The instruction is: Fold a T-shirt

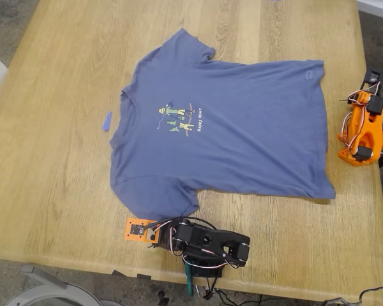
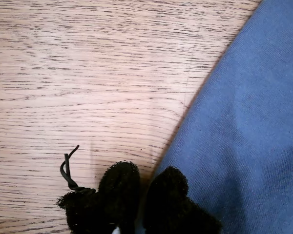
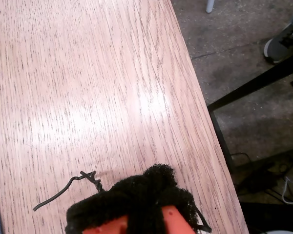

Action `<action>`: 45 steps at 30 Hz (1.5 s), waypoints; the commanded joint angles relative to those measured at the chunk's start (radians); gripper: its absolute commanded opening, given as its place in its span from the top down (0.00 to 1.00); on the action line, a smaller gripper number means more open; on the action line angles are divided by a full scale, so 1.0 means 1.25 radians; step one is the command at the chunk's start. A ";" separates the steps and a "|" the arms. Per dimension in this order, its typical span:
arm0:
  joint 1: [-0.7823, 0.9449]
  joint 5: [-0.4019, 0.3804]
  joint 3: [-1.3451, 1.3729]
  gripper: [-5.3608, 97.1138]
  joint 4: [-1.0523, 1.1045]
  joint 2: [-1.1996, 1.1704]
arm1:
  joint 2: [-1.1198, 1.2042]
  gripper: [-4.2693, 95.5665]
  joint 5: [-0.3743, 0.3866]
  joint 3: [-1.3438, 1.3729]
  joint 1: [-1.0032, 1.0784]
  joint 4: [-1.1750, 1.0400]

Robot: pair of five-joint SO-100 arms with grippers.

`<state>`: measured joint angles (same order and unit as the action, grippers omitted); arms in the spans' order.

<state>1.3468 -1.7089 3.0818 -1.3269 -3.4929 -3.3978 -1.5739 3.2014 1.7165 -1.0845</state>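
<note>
The slate-blue T-shirt [image 1: 230, 127] lies flat and spread out on the wooden table [image 1: 57, 172], collar toward the exterior view's left, with a small green-and-yellow print [image 1: 177, 118] on the chest. My first gripper [image 1: 140, 229] rests at the table's near edge, just below the shirt's near sleeve; its black padded fingertips [image 2: 119, 183] are shut, empty, right at the shirt's edge [image 2: 244, 136]. At the exterior view's right edge, past the hem, my second gripper [image 1: 370, 83] sits on its orange arm. Its pads [image 3: 146, 187] are shut over bare wood.
A tiny blue scrap [image 1: 106, 121] lies on the wood beyond the collar at the exterior view's left. The table edge [image 3: 200, 97] drops to the floor close beside my second gripper, where a shoe [image 3: 283, 41] shows. Cables [image 1: 204, 290] hang at the near edge.
</note>
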 commanded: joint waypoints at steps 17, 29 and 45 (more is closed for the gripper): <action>-0.136 -0.065 -0.036 0.35 0.179 -0.093 | -0.007 0.54 0.072 -0.011 -0.066 0.110; -0.204 -0.070 -0.258 0.32 -0.050 -0.027 | -0.005 0.50 0.074 -0.310 -0.229 -0.088; -0.355 -0.058 -0.855 0.30 -0.205 0.486 | 0.169 0.52 0.052 -0.858 -0.426 -0.486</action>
<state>0.9373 -1.7917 2.2181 -1.5447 -2.9805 -3.2582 -1.4987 2.2350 1.1980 -1.6858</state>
